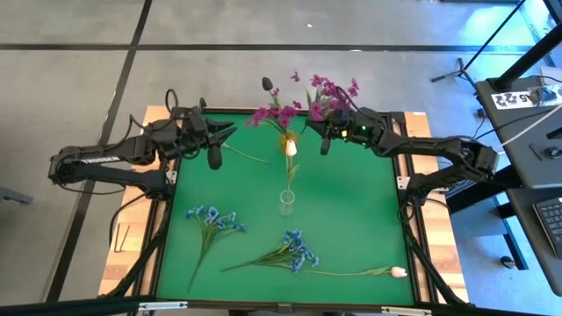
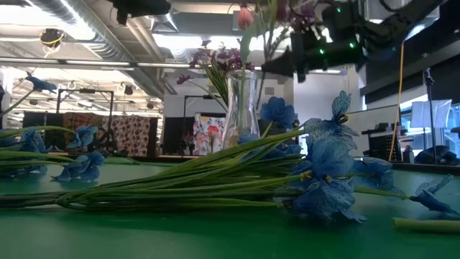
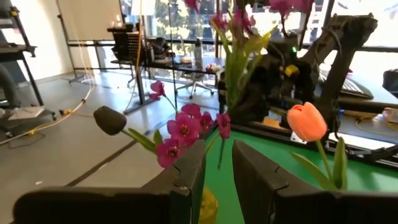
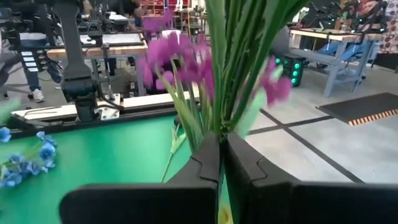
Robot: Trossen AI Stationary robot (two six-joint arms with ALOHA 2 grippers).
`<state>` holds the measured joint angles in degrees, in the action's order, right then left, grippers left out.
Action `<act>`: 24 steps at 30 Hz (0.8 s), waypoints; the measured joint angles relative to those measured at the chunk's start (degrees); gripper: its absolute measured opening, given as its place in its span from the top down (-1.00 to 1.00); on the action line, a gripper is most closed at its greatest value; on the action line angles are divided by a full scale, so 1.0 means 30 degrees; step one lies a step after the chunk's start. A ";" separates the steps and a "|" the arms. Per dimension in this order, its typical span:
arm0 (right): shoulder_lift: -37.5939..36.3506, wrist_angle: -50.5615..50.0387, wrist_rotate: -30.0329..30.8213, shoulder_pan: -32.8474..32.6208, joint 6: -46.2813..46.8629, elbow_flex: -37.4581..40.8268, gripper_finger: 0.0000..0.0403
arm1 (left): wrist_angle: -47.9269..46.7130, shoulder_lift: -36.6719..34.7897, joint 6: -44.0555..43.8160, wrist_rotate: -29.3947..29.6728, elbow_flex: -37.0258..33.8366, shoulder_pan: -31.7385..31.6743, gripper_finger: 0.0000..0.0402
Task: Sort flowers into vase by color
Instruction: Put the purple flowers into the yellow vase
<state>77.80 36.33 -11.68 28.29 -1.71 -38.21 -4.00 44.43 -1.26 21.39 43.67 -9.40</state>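
Green tabletop [image 1: 351,219], blue flowers [image 1: 294,250] lying near the front, right gripper [image 1: 327,139] jaws clenched on a magenta spray [image 1: 329,95] beside the vase [image 1: 287,203], left gripper [image 1: 213,151] jaws slightly apart, so a swing could probably knock that vase over.

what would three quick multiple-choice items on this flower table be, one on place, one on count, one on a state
1. Where does the glass vase stand?
A. mid-mat
B. on the floor
C. on the wooden edge

2. How many blue sprays lie flat on the green mat?
A. none
B. two
C. five

3. What is the right gripper doing?
A. parked empty
B. open above the vase
C. shut on a magenta spray

Answers: 1 A, the high view shows it near the mat's middle. 2 B, one blue spray lies near the left side and another below the vase. 3 C, the right wrist view shows green stems clamped between its fingers.
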 joint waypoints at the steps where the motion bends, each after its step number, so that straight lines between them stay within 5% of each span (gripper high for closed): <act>1: 0.0002 0.0718 -0.0017 0.0097 0.0216 0.0559 0.98 | -0.0028 -0.0014 -0.0007 0.0160 -0.0111 -0.0015 0.62; 7: 0.0138 0.4590 -0.0737 0.0283 0.1640 0.2585 0.98 | 0.0517 -0.0068 0.0169 0.0509 -0.0566 -0.0039 0.62; 17: 0.1501 0.4579 -0.0329 -0.0305 0.0917 0.1419 0.98 | 0.7598 -0.0316 0.1300 0.0550 -0.4884 -0.0446 0.62; 24: 0.3200 0.4537 -0.0329 -0.0300 0.0398 0.0130 0.97 | 0.8286 -0.0301 0.0289 0.0501 -0.5658 -0.0651 0.62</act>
<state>87.40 49.95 -12.67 27.39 -0.51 -37.82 20.86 43.53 -0.39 22.90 26.70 -11.35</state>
